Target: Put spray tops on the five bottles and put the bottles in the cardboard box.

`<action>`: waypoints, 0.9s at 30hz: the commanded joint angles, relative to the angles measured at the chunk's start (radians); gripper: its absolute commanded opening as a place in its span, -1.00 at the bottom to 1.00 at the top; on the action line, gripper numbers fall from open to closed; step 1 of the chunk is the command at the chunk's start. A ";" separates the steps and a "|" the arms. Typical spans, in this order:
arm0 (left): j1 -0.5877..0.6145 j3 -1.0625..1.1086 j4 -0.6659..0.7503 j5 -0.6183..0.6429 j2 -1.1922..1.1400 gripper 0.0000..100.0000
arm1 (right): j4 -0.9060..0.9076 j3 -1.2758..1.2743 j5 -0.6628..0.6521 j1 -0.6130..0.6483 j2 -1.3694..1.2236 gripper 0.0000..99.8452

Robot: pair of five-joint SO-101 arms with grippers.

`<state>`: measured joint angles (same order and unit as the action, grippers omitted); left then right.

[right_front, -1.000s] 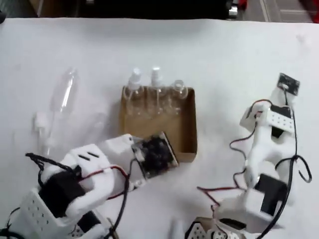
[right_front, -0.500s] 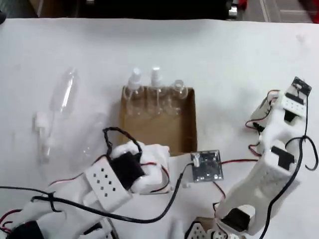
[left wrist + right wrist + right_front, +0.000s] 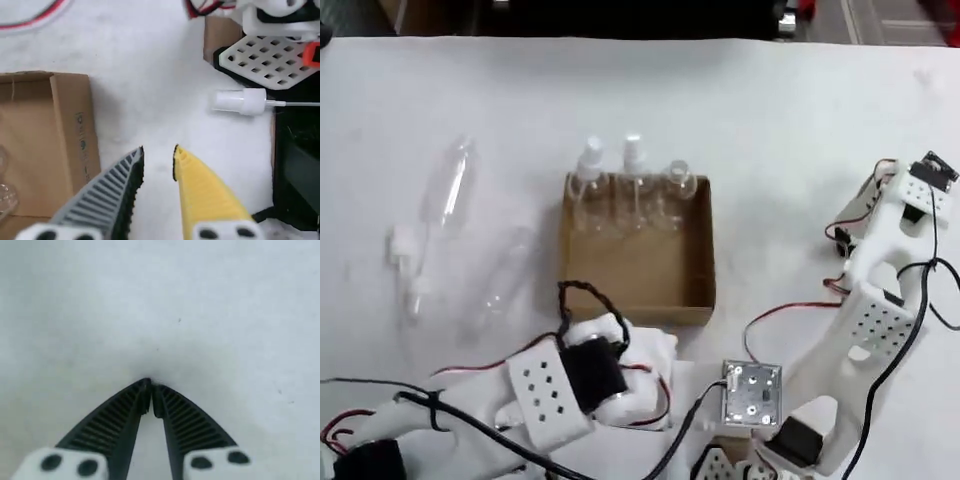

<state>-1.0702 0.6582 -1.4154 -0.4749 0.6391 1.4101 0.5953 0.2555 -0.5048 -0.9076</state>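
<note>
The cardboard box (image 3: 695,262) lies mid-table with three clear bottles upright at its far end. Two of them (image 3: 590,178) (image 3: 634,172) carry white spray tops; the third (image 3: 678,186) has none. Two more bottles (image 3: 448,185) (image 3: 506,270) lie on the table left of the box, beside a loose spray top (image 3: 405,250). My left gripper (image 3: 158,152) hangs open and empty over bare table between the box (image 3: 70,130) and another loose spray top (image 3: 240,101). Over bare table, my right gripper (image 3: 150,386) is shut on nothing.
The left arm (image 3: 570,385) stretches along the table's near edge in front of the box, its wrist camera (image 3: 752,392) beside the right arm (image 3: 875,300). Perforated arm bases (image 3: 270,55) and cables crowd the near edge next to the loose spray top.
The left arm has swung right, from over the box's near edge to the table in front of the box's right corner. The right arm's wrist has shifted farther right.
</note>
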 commanded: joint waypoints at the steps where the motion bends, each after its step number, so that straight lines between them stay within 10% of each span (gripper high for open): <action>1: -0.016 -0.011 -0.009 0.000 -0.004 -0.80 | 0.019 0.078 0.014 -0.041 -0.070 -0.95; 27: -0.186 -0.015 -0.038 0.000 -0.004 -0.79 | 0.033 0.130 0.017 -0.051 -0.114 -0.95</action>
<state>-1.2359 0.6582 -1.4477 -0.4733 0.6391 1.4561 0.7073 0.2616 -0.5140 -0.9858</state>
